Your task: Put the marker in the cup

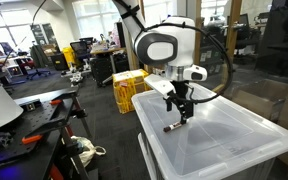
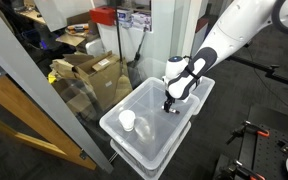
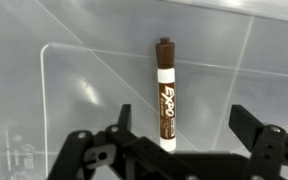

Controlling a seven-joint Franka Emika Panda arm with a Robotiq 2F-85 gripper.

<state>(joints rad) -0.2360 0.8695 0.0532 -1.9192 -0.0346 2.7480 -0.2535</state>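
The marker (image 3: 166, 95) is a brown Expo pen with a white barrel, lying flat on the lid of the translucent bin (image 3: 74, 70). My gripper (image 3: 184, 125) is open just above it, with the pen's near end between the fingers and closer to one of them. In both exterior views the gripper (image 1: 182, 110) (image 2: 171, 100) hangs over the bin lid, with the marker (image 1: 171, 127) just below it. The white paper cup (image 2: 128, 121) stands upright on the lid near the opposite end of the bin (image 2: 154, 140). The cup is out of the wrist view.
The bin (image 1: 234, 140) is a stacked translucent container with a lid that has raised edges. A yellow crate (image 1: 129, 90) stands on the floor behind it. Cardboard boxes (image 2: 89, 75) and a glass partition (image 2: 44, 110) lie beside the bin.
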